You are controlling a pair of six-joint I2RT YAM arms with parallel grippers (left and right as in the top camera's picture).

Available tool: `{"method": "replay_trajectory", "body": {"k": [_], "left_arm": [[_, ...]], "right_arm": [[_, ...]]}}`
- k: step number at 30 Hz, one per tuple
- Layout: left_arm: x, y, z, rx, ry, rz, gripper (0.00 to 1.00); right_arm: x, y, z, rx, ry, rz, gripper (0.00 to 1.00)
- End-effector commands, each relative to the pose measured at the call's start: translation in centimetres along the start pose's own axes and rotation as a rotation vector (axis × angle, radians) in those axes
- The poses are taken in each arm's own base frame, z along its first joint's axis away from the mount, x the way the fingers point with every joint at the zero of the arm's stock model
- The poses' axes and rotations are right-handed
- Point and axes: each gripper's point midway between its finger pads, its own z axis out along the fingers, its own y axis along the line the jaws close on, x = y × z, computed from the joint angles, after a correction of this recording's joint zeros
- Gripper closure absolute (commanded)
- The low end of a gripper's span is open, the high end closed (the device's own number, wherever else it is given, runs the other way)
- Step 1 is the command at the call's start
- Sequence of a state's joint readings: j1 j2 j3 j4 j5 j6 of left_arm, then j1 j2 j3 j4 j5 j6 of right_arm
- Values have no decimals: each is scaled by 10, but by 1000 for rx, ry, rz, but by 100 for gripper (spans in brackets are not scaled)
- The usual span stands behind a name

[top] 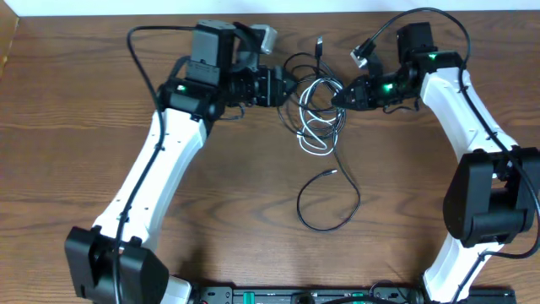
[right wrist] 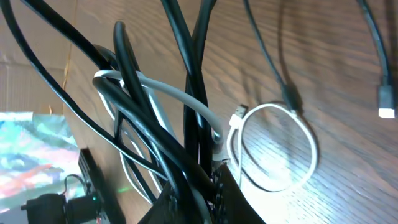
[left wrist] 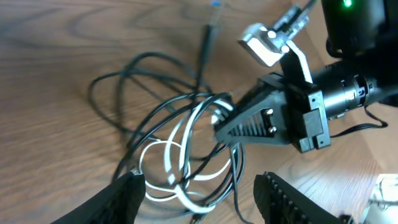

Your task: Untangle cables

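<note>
Wooden table [top: 84, 127]: untangling partly done.
One black cable [top: 329, 203] trails one end out of the held bundle; other cables [top: 314, 127] knotted, right gripper [left wrist: 221, 130] clamped on them, left gripper [left wrist: 199, 180] open-fingered just beside.

Materials and surface finish.
Brown wood-grain table [top: 76, 110], low sheen; smooth, slightly glossy black and white cables [left wrist: 177, 143]; matt black ribbed plastic right gripper [left wrist: 221, 129].
</note>
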State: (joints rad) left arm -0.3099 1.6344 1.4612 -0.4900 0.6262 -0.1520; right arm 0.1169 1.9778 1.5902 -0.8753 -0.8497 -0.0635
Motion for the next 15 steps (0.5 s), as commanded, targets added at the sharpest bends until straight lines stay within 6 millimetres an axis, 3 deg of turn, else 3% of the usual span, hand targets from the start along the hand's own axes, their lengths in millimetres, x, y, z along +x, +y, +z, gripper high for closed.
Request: {"method": "replay_trajectory", "body": {"k": [1,8,12,15], "left_arm": [[8,7,20,3,43,54,38],[26,32,46,-27,111,78,38],[29,57,51,-144,120,80,38],[31,61,52,-158,129,93,38]], "right_arm": [[3,30,5,-69,16,-83,99],[8,34,9,-76,33,-88,99],[13,42,8,-123,49,-117,99],[17,44,8,-132,59,-119,99]]}}
